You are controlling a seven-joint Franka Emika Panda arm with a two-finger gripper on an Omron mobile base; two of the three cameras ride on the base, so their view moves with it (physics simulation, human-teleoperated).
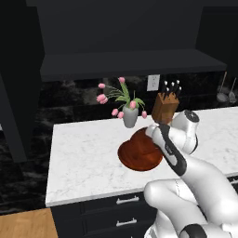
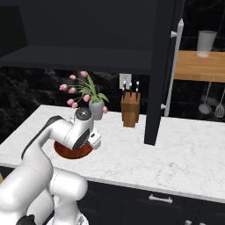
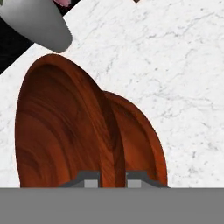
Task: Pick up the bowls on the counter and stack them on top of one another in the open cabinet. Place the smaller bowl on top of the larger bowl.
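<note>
My gripper (image 3: 113,181) is shut on the rim of the smaller bowl (image 3: 61,131), a glossy reddish-brown wooden bowl held tilted on edge. In the left base view this bowl (image 1: 138,139) is raised at a slant over the larger bowl (image 1: 137,160). The larger bowl lies flat on the white marble counter (image 1: 79,158) and shows partly behind the held one (image 3: 142,140). My hand covers most of both bowls in the right base view, where a brown edge of the larger bowl (image 2: 70,152) shows. The open cabinet (image 1: 130,62) is a dark shelf above and behind the counter.
A grey vase of pink tulips (image 1: 130,116) stands just behind the bowls, close to my hand. A wooden knife block (image 1: 165,108) sits to its right by a wall outlet. A tall black panel (image 2: 160,88) rises from the counter further right; ladles (image 2: 205,107) hang beyond it.
</note>
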